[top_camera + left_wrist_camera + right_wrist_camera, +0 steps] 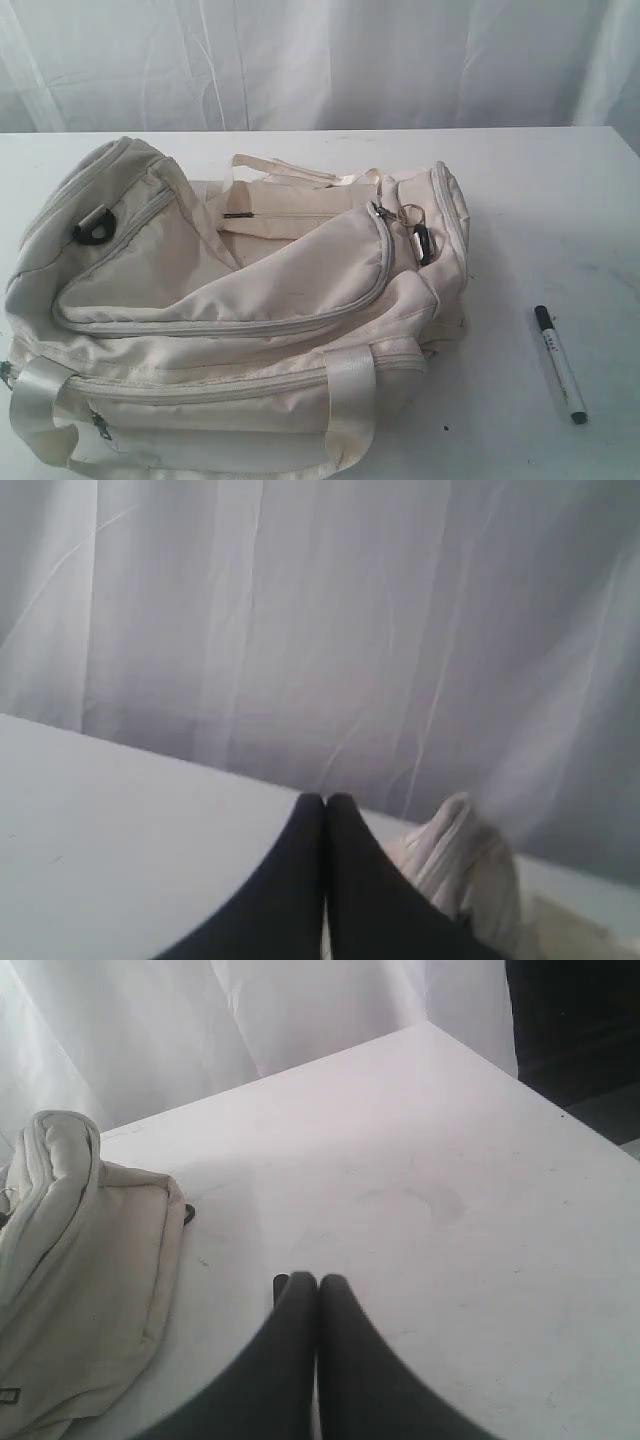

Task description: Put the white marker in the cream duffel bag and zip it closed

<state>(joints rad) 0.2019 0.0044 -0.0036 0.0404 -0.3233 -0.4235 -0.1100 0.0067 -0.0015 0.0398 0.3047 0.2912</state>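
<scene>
White draped cloth (320, 60) hangs behind a plain white tabletop (560, 200), where we see the large soft cream fabric duffel bag (230, 310) lying across the left and centre, its metal ring zipper pull (408, 213) near its right end. Apart from it, on bare table to the right, lies the slim white marker with a black cap (560, 365), touched by nothing. Our left claw (325, 800) and right claw (317, 1280) are both clenched, black fingers pressed together around nothing.
</scene>
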